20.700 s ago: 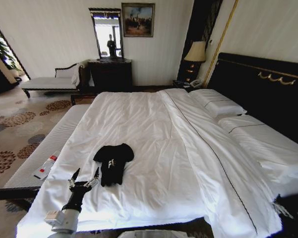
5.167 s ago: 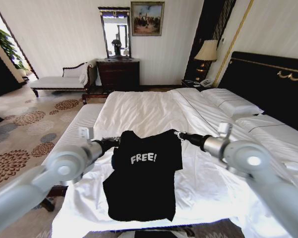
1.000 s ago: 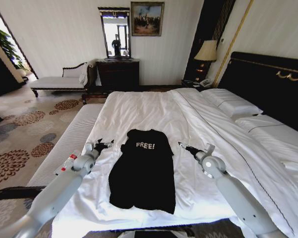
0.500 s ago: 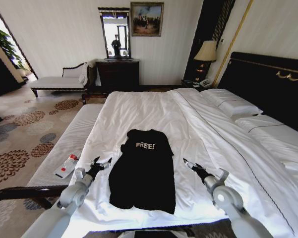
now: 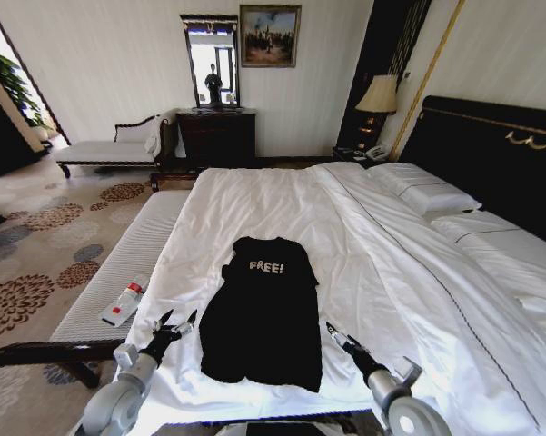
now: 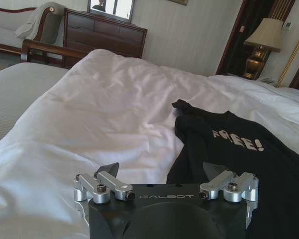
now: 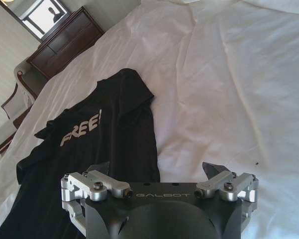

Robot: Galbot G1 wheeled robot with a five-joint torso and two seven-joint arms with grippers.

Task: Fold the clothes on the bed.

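The clothes are one black T-shirt (image 5: pixel 263 313) with white "FREE!" lettering. It lies flat and print up on the white bed (image 5: pixel 282 195), collar away from me and hem near the front edge. My left gripper (image 5: pixel 175 321) hovers open just left of the shirt's lower part, holding nothing. My right gripper (image 5: pixel 337 338) is open to the right of the hem, over bare sheet. In the left wrist view the shirt (image 6: pixel 239 149) lies beyond my open left gripper (image 6: pixel 161 170). In the right wrist view the shirt (image 7: pixel 99 134) lies ahead of my open right gripper (image 7: pixel 156 170).
A long pale bench (image 5: pixel 118 259) runs along the bed's left side with a red-and-white bottle (image 5: pixel 124 302) on it. Pillows (image 5: pixel 422 195) and the dark headboard (image 5: pixel 491 150) are at the right. A dresser (image 5: pixel 216 136), a chaise (image 5: pixel 109 150) and a lamp (image 5: pixel 380 94) stand by the far wall.
Earlier both grippers held the shirt up by its shoulders; it now lies flat on the bed. Over the last second both open grippers drew back toward the front edge.
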